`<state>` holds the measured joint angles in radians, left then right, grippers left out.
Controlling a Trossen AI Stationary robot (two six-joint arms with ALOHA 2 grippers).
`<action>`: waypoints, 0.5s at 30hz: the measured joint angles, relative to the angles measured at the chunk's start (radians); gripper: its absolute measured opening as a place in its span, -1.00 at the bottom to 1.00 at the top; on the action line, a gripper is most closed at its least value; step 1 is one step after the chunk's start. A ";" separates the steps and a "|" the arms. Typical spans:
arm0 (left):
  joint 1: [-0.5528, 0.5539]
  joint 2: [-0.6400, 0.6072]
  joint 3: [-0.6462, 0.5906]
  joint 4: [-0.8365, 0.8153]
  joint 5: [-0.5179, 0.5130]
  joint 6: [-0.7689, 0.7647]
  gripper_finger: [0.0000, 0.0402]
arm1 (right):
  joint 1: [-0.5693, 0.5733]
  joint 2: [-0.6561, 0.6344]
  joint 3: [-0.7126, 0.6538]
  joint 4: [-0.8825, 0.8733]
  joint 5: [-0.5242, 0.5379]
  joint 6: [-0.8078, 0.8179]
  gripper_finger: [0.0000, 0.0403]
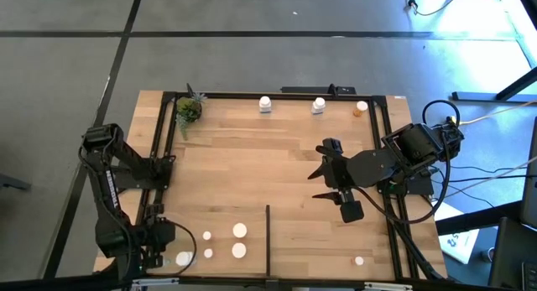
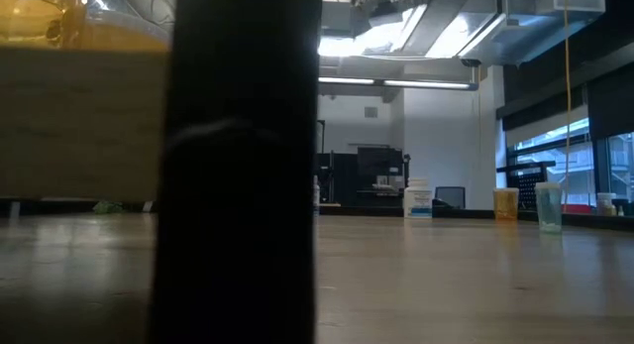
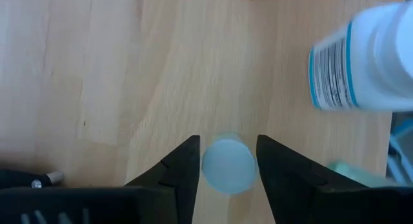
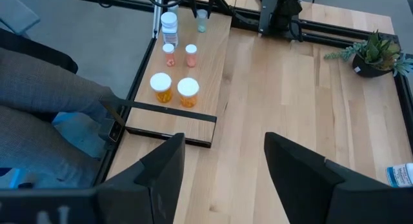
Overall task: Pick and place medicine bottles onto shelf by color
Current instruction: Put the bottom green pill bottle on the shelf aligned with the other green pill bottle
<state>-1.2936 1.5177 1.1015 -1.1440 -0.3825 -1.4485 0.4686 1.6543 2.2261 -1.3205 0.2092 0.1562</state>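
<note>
My left gripper [image 3: 227, 156] is at the shelf's near left corner [image 1: 164, 245], fingers on either side of a pale green bottle [image 3: 227, 164]. The bottle also shows in the right wrist view [image 4: 202, 20]. Beside it stand a white bottle with a blue label [image 3: 361, 62], two small orange bottles [image 4: 169, 53] and two larger orange ones [image 4: 188, 91]. All are left of the thin black divider strip [image 1: 268, 236]. My right gripper [image 1: 317, 182] is open and empty above the table's right middle. My left gripper has the pale green bottle's cap [image 3: 210, 169] between its two fingers, which come from above and point down. The fingers lie close to the cap's two sides. In the right wrist view the bottle stands upright with its base on the wood.
Two white bottles [image 1: 265, 104] [image 1: 319, 105] and an orange one [image 1: 361, 108] stand along the far bar. A small bottle [image 1: 359, 260] stands near right. A potted plant [image 1: 188, 111] is in the far left corner. A seated person's legs [image 4: 45, 101] are beyond the near edge.
</note>
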 joint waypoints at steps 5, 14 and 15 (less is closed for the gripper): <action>-0.001 0.000 0.000 0.000 0.068 0.011 -0.28 | 0.000 0.000 0.000 0.000 0.000 0.000 0.07; -0.001 -0.024 0.000 -0.001 0.086 0.000 -0.28 | 0.000 0.000 0.000 0.000 0.000 0.000 0.07; -0.001 -0.031 0.000 0.000 0.085 -0.003 -0.28 | 0.000 0.000 0.000 0.000 0.000 0.000 0.07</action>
<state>-1.2942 1.4870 1.1015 -1.1442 -0.2973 -1.4513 0.4688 1.6543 2.2261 -1.3201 0.2092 0.1562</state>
